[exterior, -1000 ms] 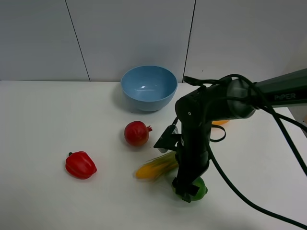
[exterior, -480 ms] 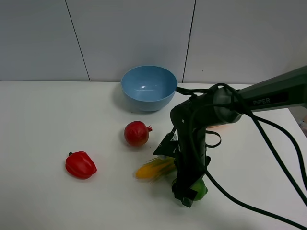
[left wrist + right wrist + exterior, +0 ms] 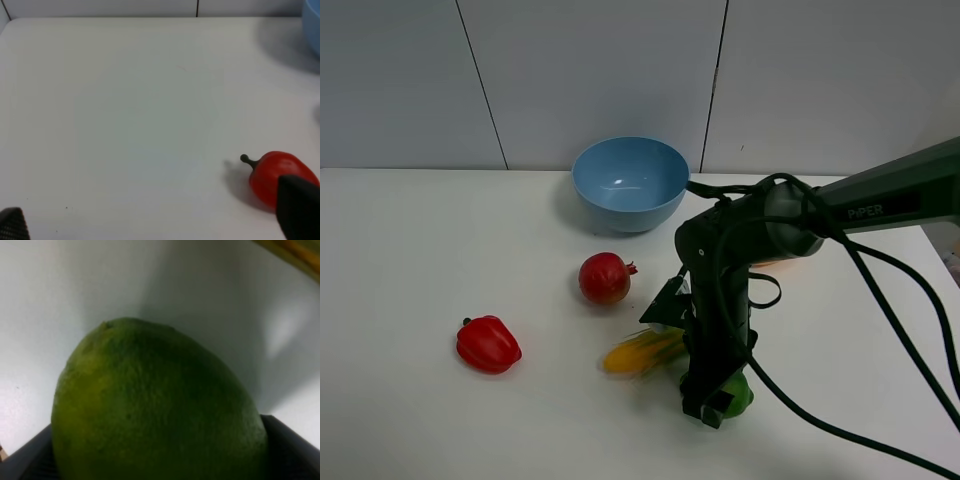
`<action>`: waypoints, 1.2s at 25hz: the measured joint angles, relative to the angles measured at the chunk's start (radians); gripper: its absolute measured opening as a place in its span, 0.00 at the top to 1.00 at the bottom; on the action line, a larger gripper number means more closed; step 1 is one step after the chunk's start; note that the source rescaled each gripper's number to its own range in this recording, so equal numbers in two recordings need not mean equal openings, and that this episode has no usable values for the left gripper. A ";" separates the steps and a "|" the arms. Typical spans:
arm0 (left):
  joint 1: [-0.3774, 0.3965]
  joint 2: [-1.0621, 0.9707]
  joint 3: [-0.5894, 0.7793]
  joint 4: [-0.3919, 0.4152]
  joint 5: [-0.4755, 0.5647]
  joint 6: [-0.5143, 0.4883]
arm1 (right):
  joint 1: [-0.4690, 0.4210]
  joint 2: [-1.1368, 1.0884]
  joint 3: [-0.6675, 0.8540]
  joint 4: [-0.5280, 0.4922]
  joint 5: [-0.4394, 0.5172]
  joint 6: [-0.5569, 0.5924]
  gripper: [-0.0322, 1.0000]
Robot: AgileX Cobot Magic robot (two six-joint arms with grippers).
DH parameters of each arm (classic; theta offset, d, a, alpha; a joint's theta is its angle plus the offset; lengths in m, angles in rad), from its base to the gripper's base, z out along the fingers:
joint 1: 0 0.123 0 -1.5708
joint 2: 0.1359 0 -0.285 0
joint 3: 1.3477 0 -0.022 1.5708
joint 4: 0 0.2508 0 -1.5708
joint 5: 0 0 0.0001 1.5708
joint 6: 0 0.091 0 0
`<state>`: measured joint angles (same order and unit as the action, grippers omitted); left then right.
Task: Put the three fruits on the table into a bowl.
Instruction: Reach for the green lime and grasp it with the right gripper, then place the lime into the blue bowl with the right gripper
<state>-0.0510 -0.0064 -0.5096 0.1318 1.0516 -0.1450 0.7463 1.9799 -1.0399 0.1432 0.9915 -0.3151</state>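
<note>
My right gripper (image 3: 713,402) is down at the table over the glossy green lime-like fruit (image 3: 737,393), near the front. In the right wrist view the fruit (image 3: 155,410) fills the frame, with a dark finger (image 3: 292,450) against each of its sides. The red pomegranate (image 3: 605,278) lies mid-table. The light-blue bowl (image 3: 630,185) stands at the back. The mango is almost wholly hidden behind the right arm. My left gripper (image 3: 155,222) is open and empty over bare white table (image 3: 125,100); it is outside the exterior view.
A yellow corn cob with green husk (image 3: 642,352) lies just left of the right gripper. A red bell pepper (image 3: 488,343) lies at the front left and also shows in the left wrist view (image 3: 272,172). A grey panelled wall stands behind the table.
The right gripper has come down onto the green fruit and its arm has shifted slightly left. The other objects have not moved.
</note>
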 joint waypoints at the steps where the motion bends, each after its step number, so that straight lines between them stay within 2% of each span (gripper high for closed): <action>1: 0.000 0.000 0.000 0.000 0.000 0.000 | 0.000 0.000 0.000 -0.001 0.000 0.003 0.74; 8: 0.000 0.000 0.000 0.000 0.000 0.000 | 0.000 -0.006 -0.030 0.002 0.042 0.011 0.74; 11: 0.000 0.000 0.000 0.000 0.000 0.000 | 0.000 -0.043 -0.128 -0.001 0.094 0.018 0.74; 16: 0.000 0.000 0.000 0.000 0.000 0.000 | -0.018 -0.069 -0.373 -0.008 0.136 0.061 0.74; 21: 0.000 0.000 0.000 0.000 0.000 0.000 | -0.097 -0.048 -0.670 -0.008 0.116 0.083 0.74; 26: 0.000 0.000 0.000 0.004 0.000 0.000 | -0.202 0.100 -0.937 -0.009 0.107 0.108 0.74; 30: 0.000 0.000 0.000 0.004 0.000 0.000 | -0.243 0.264 -1.095 -0.009 0.087 0.135 0.74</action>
<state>-0.0510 -0.0064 -0.5096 0.1358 1.0516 -0.1450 0.5034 2.2435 -2.1354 0.1344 1.0785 -0.1802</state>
